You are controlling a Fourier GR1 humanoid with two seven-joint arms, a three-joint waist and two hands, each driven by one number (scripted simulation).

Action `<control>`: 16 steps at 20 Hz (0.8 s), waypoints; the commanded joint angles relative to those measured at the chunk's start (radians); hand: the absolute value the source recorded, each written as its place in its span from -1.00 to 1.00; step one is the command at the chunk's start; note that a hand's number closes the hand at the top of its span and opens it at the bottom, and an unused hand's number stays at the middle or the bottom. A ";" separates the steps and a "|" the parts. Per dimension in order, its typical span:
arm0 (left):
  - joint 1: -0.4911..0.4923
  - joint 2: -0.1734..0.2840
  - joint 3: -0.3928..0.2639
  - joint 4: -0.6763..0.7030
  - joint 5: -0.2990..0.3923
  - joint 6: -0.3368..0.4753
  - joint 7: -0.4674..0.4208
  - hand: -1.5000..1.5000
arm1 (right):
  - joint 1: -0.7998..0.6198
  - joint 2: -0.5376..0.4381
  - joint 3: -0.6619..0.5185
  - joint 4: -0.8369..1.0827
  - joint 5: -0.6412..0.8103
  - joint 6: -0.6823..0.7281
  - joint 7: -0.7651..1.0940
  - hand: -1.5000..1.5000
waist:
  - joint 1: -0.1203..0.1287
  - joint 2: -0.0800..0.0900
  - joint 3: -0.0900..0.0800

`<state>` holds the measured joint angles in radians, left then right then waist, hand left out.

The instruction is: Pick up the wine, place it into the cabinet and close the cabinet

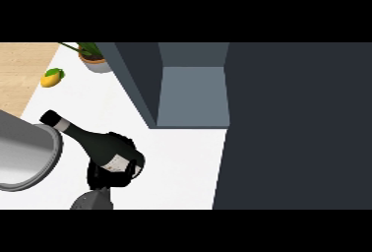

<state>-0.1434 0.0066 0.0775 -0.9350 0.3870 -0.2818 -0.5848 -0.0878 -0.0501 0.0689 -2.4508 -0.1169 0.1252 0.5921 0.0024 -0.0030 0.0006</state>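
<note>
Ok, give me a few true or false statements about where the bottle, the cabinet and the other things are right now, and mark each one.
1. The dark green wine bottle is held in a black hand. True.
2. The bottle already stands inside the dark grey cabinet. False: it is over the white counter, left of the cabinet.
3. The cabinet's dark door is open. True.
4. A yellow mango-like fruit lies inside the cabinet. False: it lies on the counter at far left.
5. A potted green plant stands beside the cabinet's left wall. True.
</note>
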 commanded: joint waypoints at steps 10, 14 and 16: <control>0.051 -0.007 -0.431 -0.321 0.191 0.423 0.126 1.00 | 0.054 0.004 -0.015 -0.103 -0.092 0.014 0.037 -1.00 | -0.007 0.001 -0.001; 0.029 -0.007 -0.462 -0.318 0.256 0.480 0.146 1.00 | -0.001 -0.034 -0.096 -0.060 -0.151 0.024 0.059 -1.00 | -0.006 0.002 -0.001; 0.006 -0.007 -0.462 -0.241 0.293 0.483 0.093 1.00 | 0.006 -0.027 -0.095 -0.021 -0.131 0.040 0.004 -1.00 | -0.007 0.003 -0.001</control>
<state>-0.1129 0.0003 -0.3589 -1.2044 0.6201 0.1524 -0.4865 -0.0737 -0.0537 0.0287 -2.4309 -0.1487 0.1600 0.5624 -0.0037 -0.0006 -0.0001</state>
